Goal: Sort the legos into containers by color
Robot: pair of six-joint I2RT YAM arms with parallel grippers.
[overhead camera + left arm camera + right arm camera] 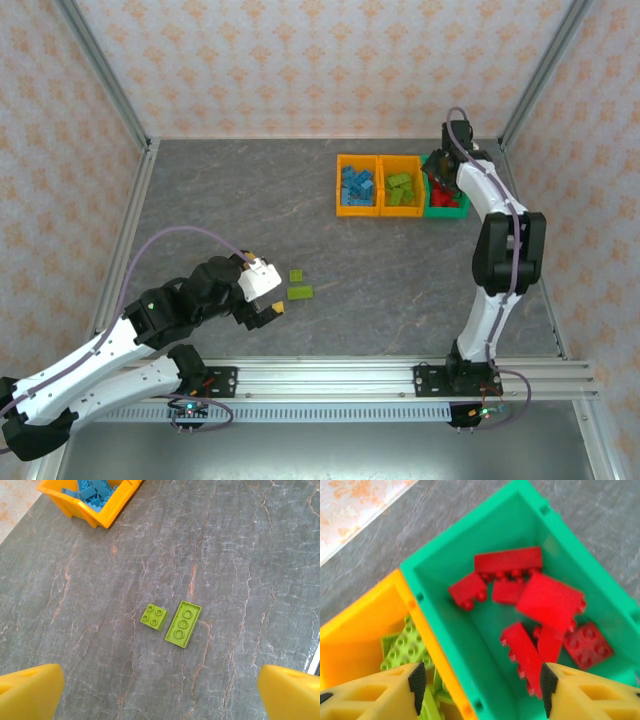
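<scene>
Hovering over the counter, the left gripper stands wide with nothing between its fingers. A square lime lego and a long lime lego lie just beside each other on the counter ahead of it, centred between the fingertips. Well beyond them sits the orange bin of blue legos. The right gripper hangs partly spread and empty above the green bin, with the red legos heaped inside directly below it. The middle orange bin adjoins it on one side.
</scene>
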